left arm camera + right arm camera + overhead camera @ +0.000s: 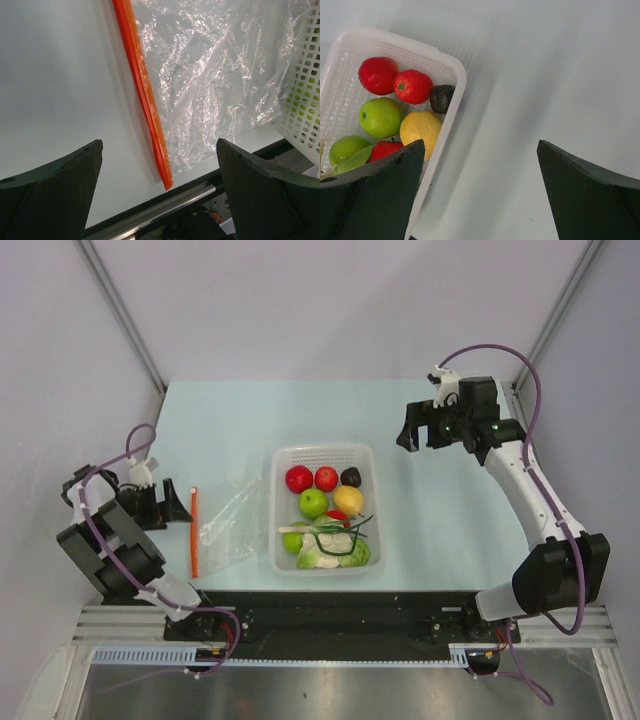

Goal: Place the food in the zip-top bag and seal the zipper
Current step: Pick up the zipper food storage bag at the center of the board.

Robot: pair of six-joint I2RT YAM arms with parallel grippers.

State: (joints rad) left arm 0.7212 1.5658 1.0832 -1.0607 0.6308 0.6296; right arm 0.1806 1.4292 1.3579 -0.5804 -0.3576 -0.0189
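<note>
The clear zip-top bag (232, 525) lies flat on the table left of the white basket (366, 455), its red-orange zipper (194, 530) along its left side. The bag (210, 80) and zipper (145, 90) also show in the left wrist view. The food lies in the basket: red fruits (299, 478), green fruit (313, 502), lemon (348, 499), dark lump (351, 477), cabbage (350, 553), green onions (340, 529). The right wrist view shows red fruits (378, 75), lemon (421, 127) and lump (441, 98). My left gripper (178, 500) is open, left of the zipper. My right gripper (412, 430) is open, above the table right of the basket.
The basket's perforated wall (305, 85) is at the right of the left wrist view, and its rim (451, 112) is at the left of the right wrist view. The table's near edge with a metal rail (165, 202) runs just beyond the zipper's end. Grey walls enclose the table.
</note>
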